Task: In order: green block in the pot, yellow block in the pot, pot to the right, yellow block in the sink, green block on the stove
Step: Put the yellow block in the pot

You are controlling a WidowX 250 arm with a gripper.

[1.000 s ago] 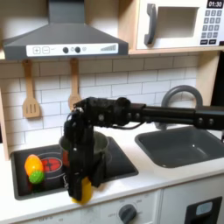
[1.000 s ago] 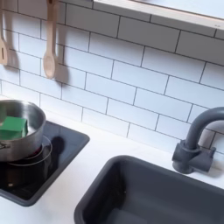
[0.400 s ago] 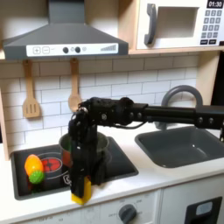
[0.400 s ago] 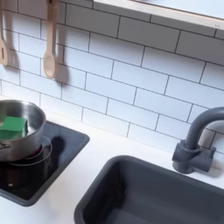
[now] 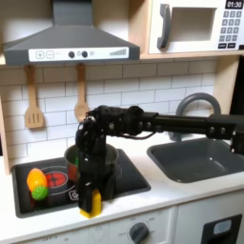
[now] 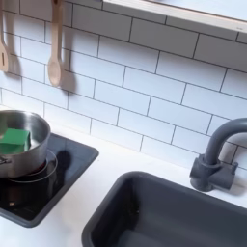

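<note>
In the first exterior view, a lime-green and orange toy fruit (image 5: 37,183) lies on the left burner of the stove (image 5: 133,178), and just to its right the end effector (image 5: 91,202) hangs at the stove's front edge, closed on the yellow block (image 5: 91,204). A second ago the block sat low at the worktop's (image 5: 181,195) front lip; it has barely moved since and still sits low there, and the second step is under way. The pot (image 5: 105,157) stands behind the arm, mostly hidden by it; in the second exterior view the pot (image 6: 29,135) shows at the left with the green block (image 6: 14,141) resting inside, unmoved, so the first step looks done. Next the block must rise over the pot's near rim. To the right, bare cooktop and white worktop lie open before the sink (image 5: 195,157), leaving room for the later drag, though the front edge is close.
</note>
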